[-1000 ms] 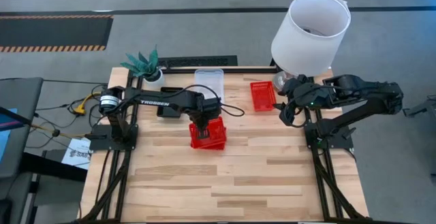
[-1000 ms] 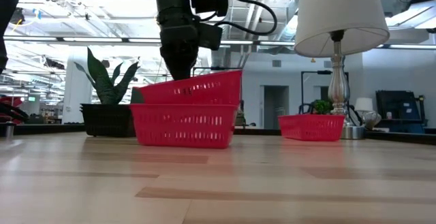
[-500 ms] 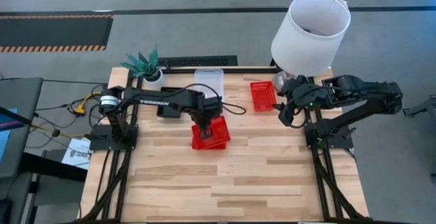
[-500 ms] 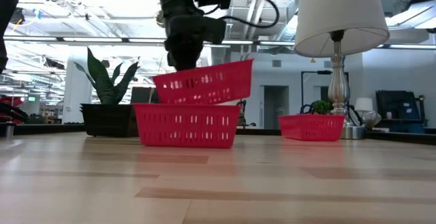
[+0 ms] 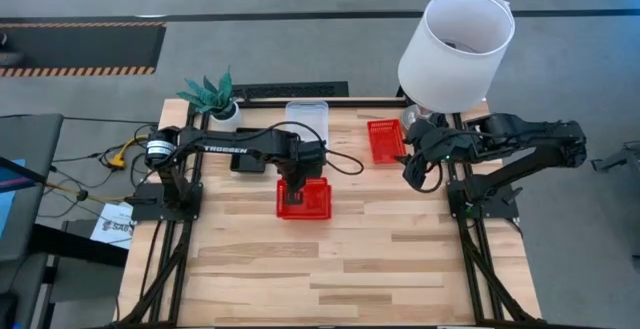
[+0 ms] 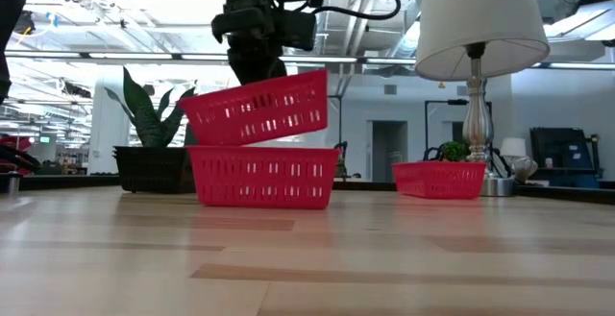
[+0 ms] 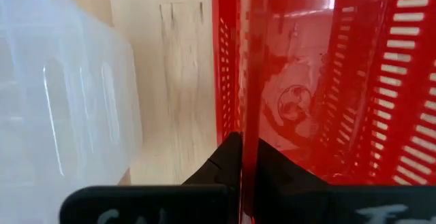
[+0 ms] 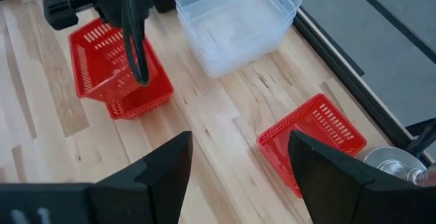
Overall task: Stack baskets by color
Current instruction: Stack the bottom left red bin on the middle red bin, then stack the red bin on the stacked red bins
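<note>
The left claw pinches the rim of a red basket, holding it tilted just above a second red basket near the worktop's middle. The right claw hangs partly open by the right edge, near a third red basket; clear baskets sit at the far edge.

A white lampshade is seen just beyond the right pincer, toward the table's far edge, and is carried on a silvery stem. A small green potted plant is set at the far corner, well apart from the left pincer, on its outer side. The wooden table is laid in pale planks. In the low view a black basket with tall leaves beyond it is shown behind the left pincer; the leaves may be that same plant's. Off the table, a striped floor mat is laid — far beyond the left pincer.
</note>
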You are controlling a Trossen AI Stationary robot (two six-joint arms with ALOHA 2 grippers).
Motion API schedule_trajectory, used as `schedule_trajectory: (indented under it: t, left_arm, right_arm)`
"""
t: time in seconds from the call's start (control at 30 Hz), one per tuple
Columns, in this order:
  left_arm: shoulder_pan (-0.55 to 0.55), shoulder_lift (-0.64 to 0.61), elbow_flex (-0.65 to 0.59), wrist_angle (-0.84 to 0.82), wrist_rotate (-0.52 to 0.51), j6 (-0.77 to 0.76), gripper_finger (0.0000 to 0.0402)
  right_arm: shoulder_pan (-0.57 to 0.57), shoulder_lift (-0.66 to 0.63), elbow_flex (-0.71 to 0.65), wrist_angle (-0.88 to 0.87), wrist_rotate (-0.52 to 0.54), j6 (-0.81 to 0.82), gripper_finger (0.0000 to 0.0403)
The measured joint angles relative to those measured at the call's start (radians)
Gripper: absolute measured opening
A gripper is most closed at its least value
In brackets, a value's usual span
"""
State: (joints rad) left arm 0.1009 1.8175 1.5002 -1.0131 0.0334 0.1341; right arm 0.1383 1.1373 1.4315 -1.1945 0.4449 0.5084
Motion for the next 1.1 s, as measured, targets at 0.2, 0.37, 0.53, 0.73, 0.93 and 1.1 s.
schedule_trajectory:
  t: [0.2, 0.37, 0.53, 0.73, 0.93, 1.1]
  left_arm:
    - [0.000, 0.032, -0.002, 0.021, 0.007, 0.045, 0.0000]
    - [-0.003, 0.084, 0.000, 0.046, 0.009, 0.066, 0.0000]
    - [-0.003, 0.082, 0.002, 0.057, 0.006, 0.053, 0.0006]
    - [-0.003, 0.080, 0.013, 0.040, 0.006, 0.062, 0.0070]
    - [-0.003, 0.080, 0.026, 0.017, 0.007, 0.048, 0.0158]
    - [-0.003, 0.080, 0.146, -0.076, 0.014, 0.047, 0.0210]
  right_arm:
    - [0.000, 0.040, 0.001, -0.004, 0.001, 0.034, 0.0265]
    - [-0.023, 0.061, -0.010, -0.055, 0.002, 0.116, 0.0265]
    - [-0.051, -0.018, -0.155, 0.023, -0.030, 0.177, 0.0265]
    - [-0.136, -0.106, -0.388, 0.149, -0.055, 0.389, 0.0265]
    - [-0.211, -0.089, -0.504, 0.172, -0.068, 0.472, 0.0265]
    - [-0.359, -0.059, -0.588, 0.202, -0.104, 0.510, 0.0265]
